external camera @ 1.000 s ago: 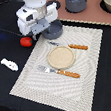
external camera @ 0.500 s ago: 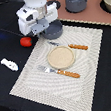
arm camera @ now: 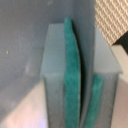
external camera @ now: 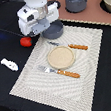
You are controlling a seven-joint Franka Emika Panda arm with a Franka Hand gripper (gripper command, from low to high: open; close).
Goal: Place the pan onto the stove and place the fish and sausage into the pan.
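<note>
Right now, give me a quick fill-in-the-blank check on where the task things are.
1. The pan sits on the ____, under the arm.
2. The sausage is coloured ____.
3. The fish lies on the ____ table, off the mat.
4. The big pot stands on the ____.

Missing: mat; red; black; stove

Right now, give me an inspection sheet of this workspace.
Surface: black table with a striped placemat.
Job's things: pan under the arm, off the stove; sausage and fish lie on the table.
Clutter: grey pot on the stove; plate, two orange-handled utensils.
Gripper: gripper down at the pan, fingers close together; grip unclear.
Cables: dark cable behind the arm.
Surroundings: nothing seen.
</note>
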